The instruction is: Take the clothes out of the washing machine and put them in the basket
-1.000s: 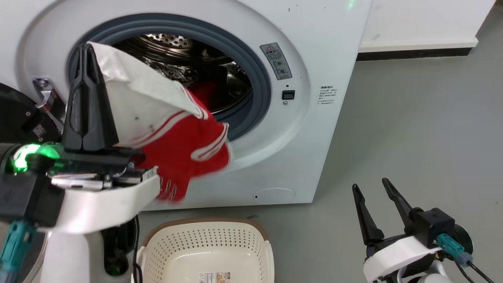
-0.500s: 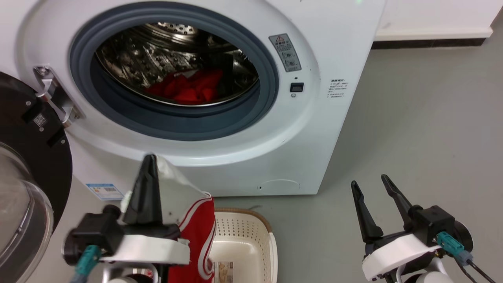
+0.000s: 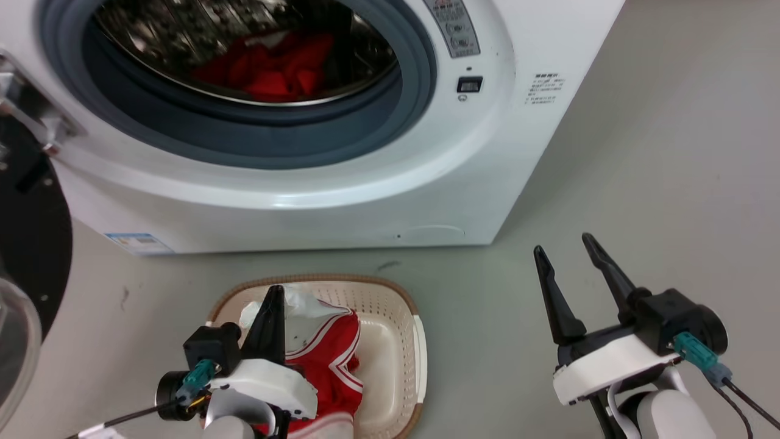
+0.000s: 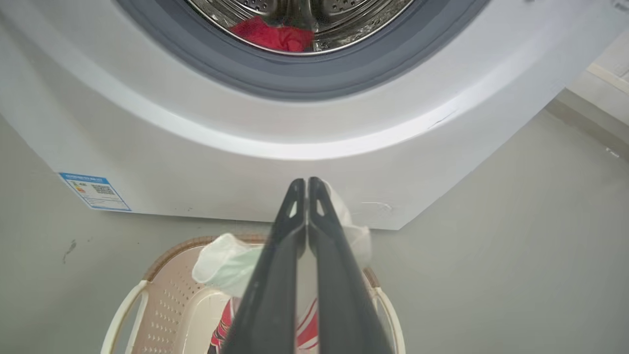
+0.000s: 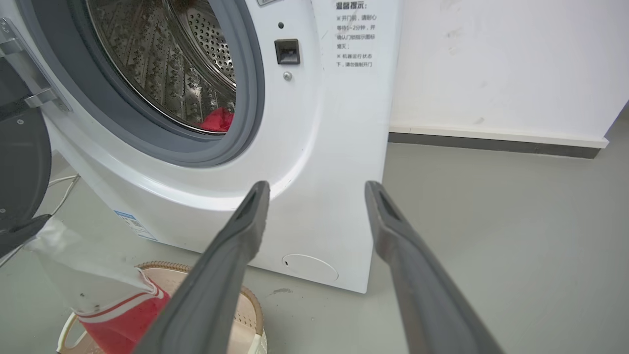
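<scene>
At the lower left of the head view, the left claw is pressed together on a red and white garment, with no gap between its dark fingers. The white part of the garment bunches around the fingertips, and the red part with thin white stripes hangs down inside the basket. I cannot tell whether the fabric reaches the basket's bottom. The basket stands on the grey floor at the lower middle of the frame, just in front of the washing machine, and the right half of its inside is bare cream plastic.

The washing machine takes up the upper left of the frame with its porthole uncovered. More red clothes lie low in the steel drum, behind the grey rubber rim. The dark round door is swung out at the left edge.

At the lower right, the right claw hovers over bare floor with its two fingers spread well apart and nothing between them. It is well apart from the basket and the machine.
</scene>
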Tool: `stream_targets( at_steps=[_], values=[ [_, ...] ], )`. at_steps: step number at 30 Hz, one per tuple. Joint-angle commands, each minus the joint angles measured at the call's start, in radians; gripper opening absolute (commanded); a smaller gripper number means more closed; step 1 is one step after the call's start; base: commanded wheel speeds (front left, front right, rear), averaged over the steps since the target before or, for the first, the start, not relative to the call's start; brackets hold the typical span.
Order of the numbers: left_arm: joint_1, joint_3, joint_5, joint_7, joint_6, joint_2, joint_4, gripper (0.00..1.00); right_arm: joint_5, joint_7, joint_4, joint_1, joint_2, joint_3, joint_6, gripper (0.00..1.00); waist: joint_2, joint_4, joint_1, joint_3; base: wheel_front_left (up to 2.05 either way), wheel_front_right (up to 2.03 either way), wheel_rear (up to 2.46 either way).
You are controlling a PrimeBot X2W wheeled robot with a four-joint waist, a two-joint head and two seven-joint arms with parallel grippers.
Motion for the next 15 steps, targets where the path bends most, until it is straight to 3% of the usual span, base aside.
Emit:
stream_targets(
  at_steps=[1, 8, 15],
  values=[
    [-0.033, 0.002, -0.003, -0.010, -0.007, -0.001, 0.040, 0.00, 0.006, -0.007, -0.002, -0.023, 0.000, 0.002, -0.001, 1.00, 0.0000, -0.016, -0.0001, 0.054, 0.00, 0.00, 0.00],
    [-0.166, 0.016, -0.004, -0.023, -0.016, -0.004, 0.303, 0.00, -0.003, -0.021, 0.002, -0.077, 0.000, 0.002, -0.001, 1.00, 0.0000, -0.033, -0.0001, 0.167, 0.00, 0.00, 0.00],
    [-0.303, 0.043, 0.009, -0.022, -0.014, -0.005, 0.481, 0.00, -0.009, -0.028, -0.004, -0.122, 0.000, 0.012, -0.001, 1.00, 0.0000, -0.042, -0.0001, 0.271, 0.00, 0.00, 0.00]
  ],
)
